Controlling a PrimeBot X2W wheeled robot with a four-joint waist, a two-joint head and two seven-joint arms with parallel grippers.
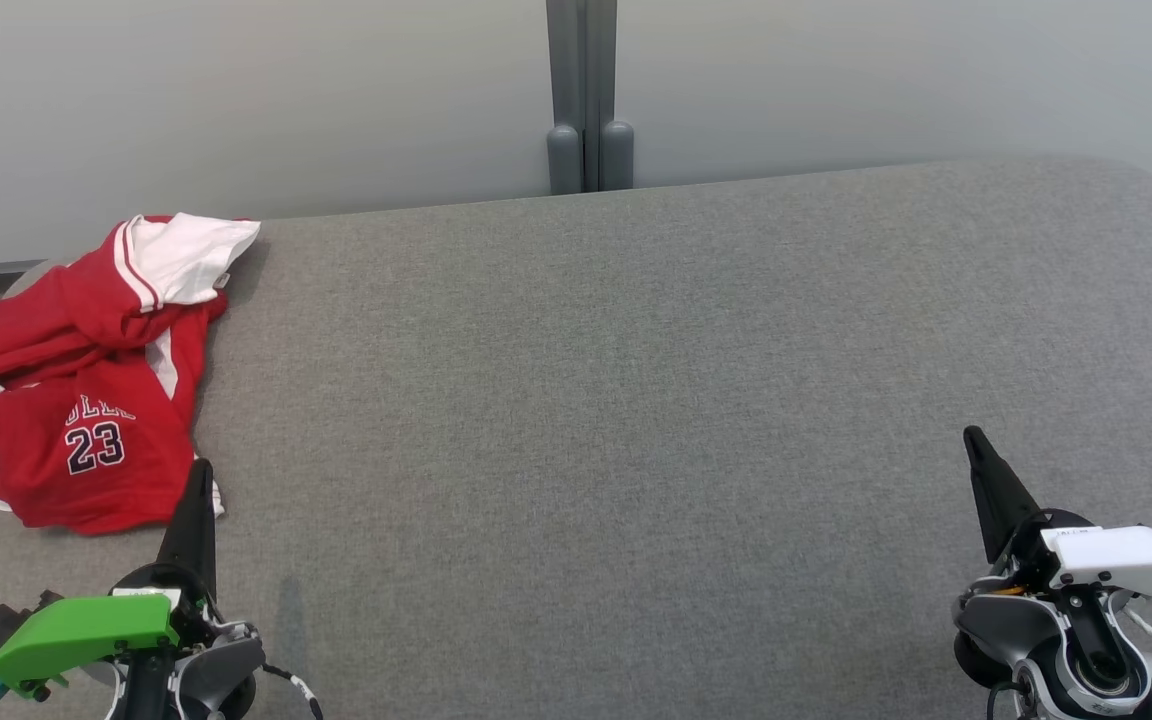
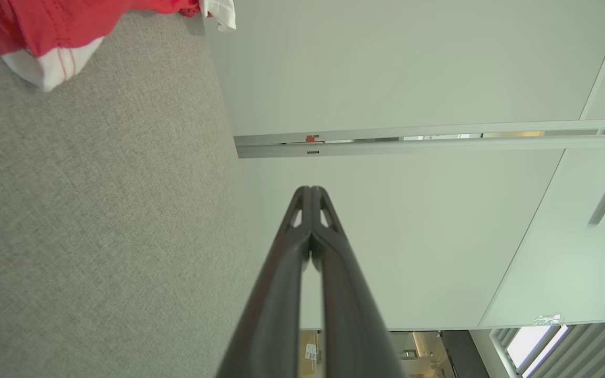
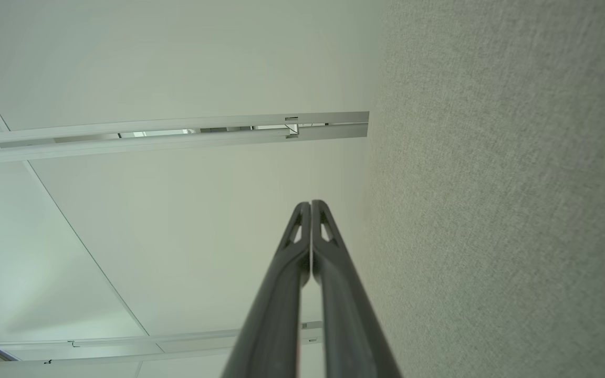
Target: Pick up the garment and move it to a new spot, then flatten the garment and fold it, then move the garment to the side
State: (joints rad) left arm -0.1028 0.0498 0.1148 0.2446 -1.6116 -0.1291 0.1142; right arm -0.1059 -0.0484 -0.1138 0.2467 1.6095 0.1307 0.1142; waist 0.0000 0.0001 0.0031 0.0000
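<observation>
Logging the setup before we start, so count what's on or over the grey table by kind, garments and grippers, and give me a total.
Garments: 1, the red jersey
Grippers: 2, left gripper and right gripper, both shut
Total: 3

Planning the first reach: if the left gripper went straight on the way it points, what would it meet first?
Probably the pale wall panel beyond the table. The left gripper, shut, aims past the garment, which lies off to one side; depth is unclear.
</observation>
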